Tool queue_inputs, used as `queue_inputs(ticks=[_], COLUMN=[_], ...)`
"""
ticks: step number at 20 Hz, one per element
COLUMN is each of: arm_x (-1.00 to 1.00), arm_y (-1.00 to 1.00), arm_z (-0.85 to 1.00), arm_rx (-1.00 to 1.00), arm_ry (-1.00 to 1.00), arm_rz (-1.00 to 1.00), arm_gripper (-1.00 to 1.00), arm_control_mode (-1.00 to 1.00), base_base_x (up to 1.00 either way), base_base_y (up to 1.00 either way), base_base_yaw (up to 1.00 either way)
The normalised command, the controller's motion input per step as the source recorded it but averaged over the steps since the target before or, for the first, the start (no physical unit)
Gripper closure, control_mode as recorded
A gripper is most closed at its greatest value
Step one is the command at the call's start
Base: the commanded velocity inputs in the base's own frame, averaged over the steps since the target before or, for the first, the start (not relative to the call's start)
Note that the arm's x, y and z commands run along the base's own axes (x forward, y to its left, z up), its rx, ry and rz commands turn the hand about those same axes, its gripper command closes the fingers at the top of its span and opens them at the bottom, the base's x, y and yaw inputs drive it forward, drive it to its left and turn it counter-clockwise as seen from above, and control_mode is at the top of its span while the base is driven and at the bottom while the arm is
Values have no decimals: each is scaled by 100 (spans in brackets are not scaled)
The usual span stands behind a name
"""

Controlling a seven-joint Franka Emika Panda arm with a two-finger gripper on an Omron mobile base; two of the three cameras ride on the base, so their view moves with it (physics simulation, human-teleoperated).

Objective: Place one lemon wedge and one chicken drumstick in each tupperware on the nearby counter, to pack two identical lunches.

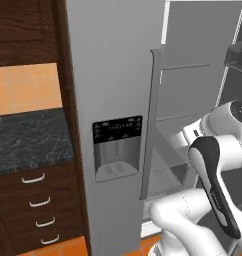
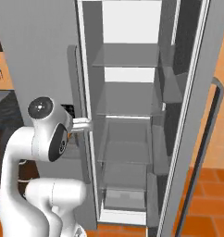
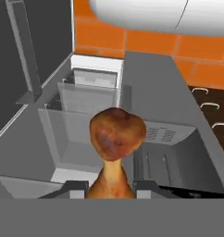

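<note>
No readable text, label, brand, number or sign is seen in any view. Small pale markings are shown on the dark control panel (image 1: 117, 129) of the fridge door's dispenser, but they are too blurred to be read.

Golden-brown chicken drumstick (image 3: 116, 143); bone end clamped between fingers (image 3: 77, 187).

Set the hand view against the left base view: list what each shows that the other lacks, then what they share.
Hand view alone: a chicken drumstick held between the gripper fingertips, thin end down, above the open fridge shelves.

Left base view alone: the counter.

Both: part of the robot's white arm, the grey fridge door with its dispenser panel, the dark drawers with white handles, and the orange floor tiles.
</note>
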Motion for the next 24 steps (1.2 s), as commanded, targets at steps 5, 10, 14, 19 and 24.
queue_inputs(ticks=[5, 10, 14, 19, 24], arm_x=[0, 0, 0, 0, 0], arm_y=[0, 0, 0, 0, 0], arm_z=[0, 0, 0, 0, 0], arm_rx=[0, 0, 0, 0, 0], arm_ry=[0, 0, 0, 0, 0], arm_rz=[0, 0, 0, 0, 0], arm_gripper=[100, 100, 100, 100, 100], arm_control_mode=[100, 100, 100, 100, 100], base_base_x=[-12, 2, 17, 30, 74], base_base_y=[100, 100, 100, 100, 100], base_base_yaw=[0, 0, 0, 0, -3])
